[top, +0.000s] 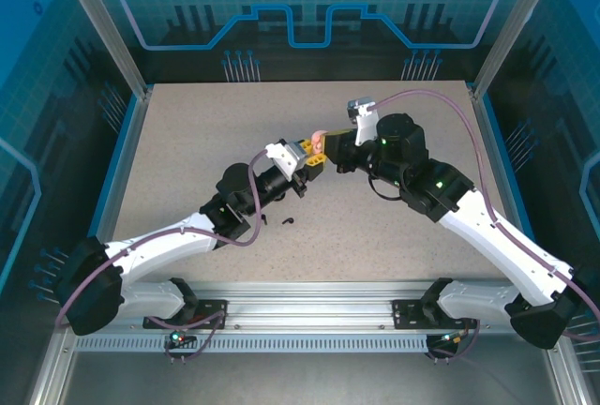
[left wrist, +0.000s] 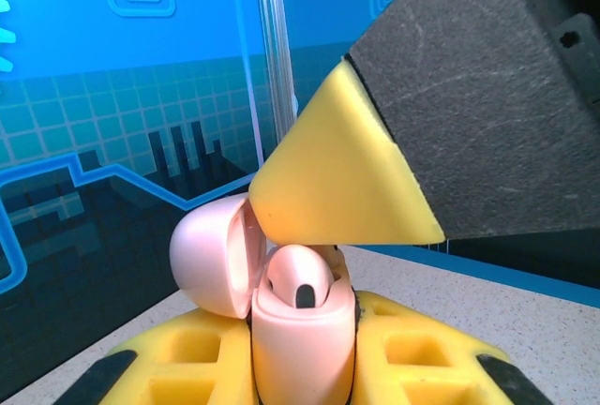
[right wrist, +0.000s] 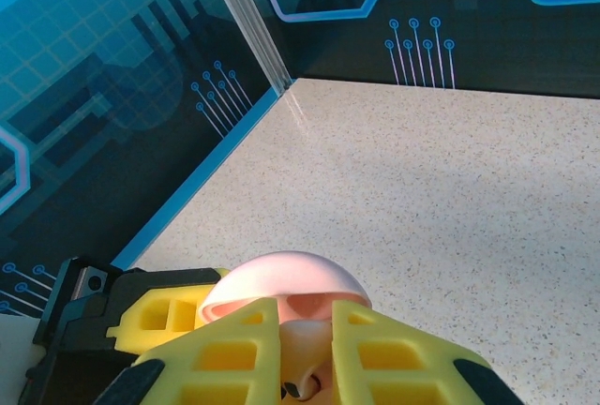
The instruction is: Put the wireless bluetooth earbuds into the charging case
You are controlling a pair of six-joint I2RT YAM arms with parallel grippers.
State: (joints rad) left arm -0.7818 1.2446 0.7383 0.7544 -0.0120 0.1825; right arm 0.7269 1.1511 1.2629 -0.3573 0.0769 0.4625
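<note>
Low and left of the charging case [top: 317, 147], well apart from it, loose on the worktop [top: 187, 133]: two black earbuds [top: 289, 220]. Under the case, clamped on its pink body from both sides: left claw [left wrist: 302, 349]. Left of the case mouth, hinged open: lid [left wrist: 211, 255]. Inside the case, seated upright: one pale pink earbud [left wrist: 298, 285]. Over the case from the right, right claw [right wrist: 305, 316], one yellow fingertip [left wrist: 342, 180] just above that earbud; fingers close with a narrow gap, cannot tell whether gripping anything.
</note>
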